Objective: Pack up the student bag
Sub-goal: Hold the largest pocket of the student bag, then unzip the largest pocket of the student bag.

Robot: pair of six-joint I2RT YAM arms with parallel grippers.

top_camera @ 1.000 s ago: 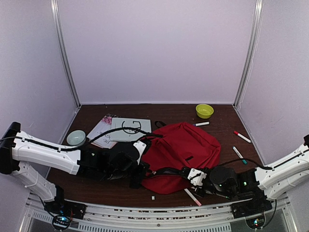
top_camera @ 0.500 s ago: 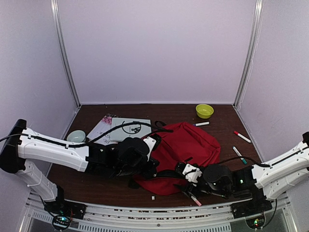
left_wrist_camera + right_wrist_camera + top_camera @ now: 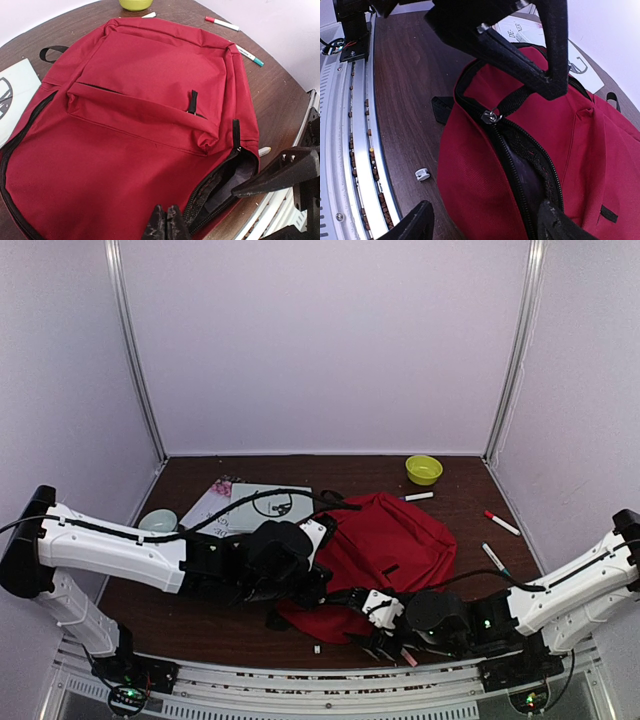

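Observation:
The student bag (image 3: 385, 540) is a big red backpack lying front-pocket up on the brown table, also filling the left wrist view (image 3: 145, 100). Its main zip is parted at the near edge, showing dark lining (image 3: 530, 175). My left gripper (image 3: 305, 585) is shut on the zip's pull tab at the end of that opening (image 3: 167, 222). My right gripper (image 3: 385, 625) is open, its fingers (image 3: 420, 225) set either side of the bag's near wall and zip, with nothing pinched.
A pink-tipped marker (image 3: 405, 655) and a small white cap (image 3: 317, 648) lie by the near rail. Three more markers (image 3: 501, 522) and a yellow bowl (image 3: 423, 469) sit at the back right. A notebook (image 3: 268, 506), a magazine (image 3: 215, 505) and a pale bowl (image 3: 157, 523) lie left.
My right gripper has gone from nearly shut to open and slid left to the bag's near edge. The left arm pulled the zip's pull tab rightwards, then held still.

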